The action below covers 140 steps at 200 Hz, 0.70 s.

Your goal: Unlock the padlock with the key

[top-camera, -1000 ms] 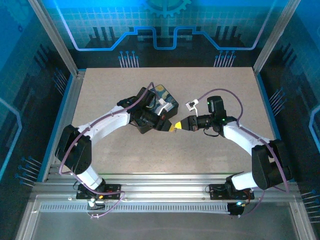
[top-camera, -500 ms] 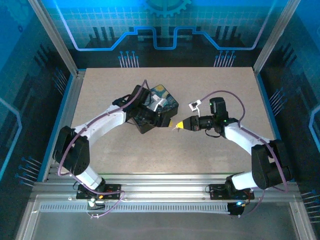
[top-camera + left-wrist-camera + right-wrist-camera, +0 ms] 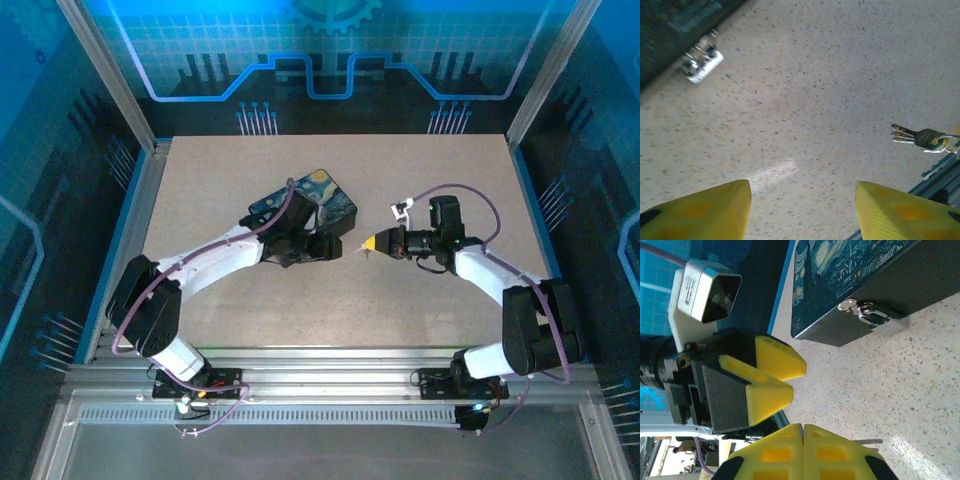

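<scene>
Speckled beige table (image 3: 250, 300) fills an aluminium-framed cell with blue printed panels behind it. From its base at the lower left, the left arm (image 3: 210, 260) reaches up and to the right, as far as the box (image 3: 335, 195) — dark, its lid printed with a swirling blue and yellow night sky — which sits near the middle of the table, turned corner-on. In the top view the arm's wrist covers the near left part of the box.

The padlock (image 3: 875, 317) hangs on the box's dark side wall, with its shackle through a small hasp and its silver body low by the table. In the left wrist view it shows blurred at the upper left, under the box's edge.

The left gripper (image 3: 328, 246) lies just right of the box's near corner and points right. Its jaws are released: the two yellow fingers (image 3: 705, 210) stand well apart with bare table between them.

Further right, the key (image 3: 920, 139) is dark-headed and on a ring with a second blade. The ring sits at the frame edge, beside a sliver of yellow.

The right gripper (image 3: 368, 243) faces the left one, tips near but apart. Its jaws are clenched. In the right wrist view the yellow fingers press flat together and a thin metal strip pokes out beside them, so it is grasping the key.

The right arm (image 3: 500, 280) bends back to its base at the lower right.
</scene>
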Each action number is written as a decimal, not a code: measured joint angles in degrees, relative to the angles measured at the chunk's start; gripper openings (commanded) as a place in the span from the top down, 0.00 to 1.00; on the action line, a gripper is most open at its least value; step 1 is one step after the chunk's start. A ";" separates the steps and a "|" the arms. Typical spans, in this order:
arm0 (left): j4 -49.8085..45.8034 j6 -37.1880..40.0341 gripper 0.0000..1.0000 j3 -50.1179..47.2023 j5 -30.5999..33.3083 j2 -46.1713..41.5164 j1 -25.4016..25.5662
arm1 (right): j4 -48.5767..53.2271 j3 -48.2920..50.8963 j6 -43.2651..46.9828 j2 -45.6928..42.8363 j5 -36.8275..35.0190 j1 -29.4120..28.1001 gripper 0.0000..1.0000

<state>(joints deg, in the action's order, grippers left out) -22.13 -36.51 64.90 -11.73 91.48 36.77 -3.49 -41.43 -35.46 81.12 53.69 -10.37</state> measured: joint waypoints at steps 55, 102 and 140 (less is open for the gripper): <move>11.74 -1.70 0.48 -2.23 -8.59 0.07 0.24 | -0.92 0.15 -5.18 0.24 -0.79 0.04 1.00; 14.88 -0.85 0.53 -2.23 -14.91 1.90 0.15 | -1.84 0.17 -8.11 0.92 -0.72 0.07 1.00; 16.28 -0.83 0.57 -2.23 -17.64 2.58 0.15 | -2.84 0.17 -9.57 1.25 -0.68 0.00 1.00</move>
<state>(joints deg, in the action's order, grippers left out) -5.85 -37.34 62.67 -29.36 94.06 36.93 -6.33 -41.25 -45.04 82.37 53.01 -10.37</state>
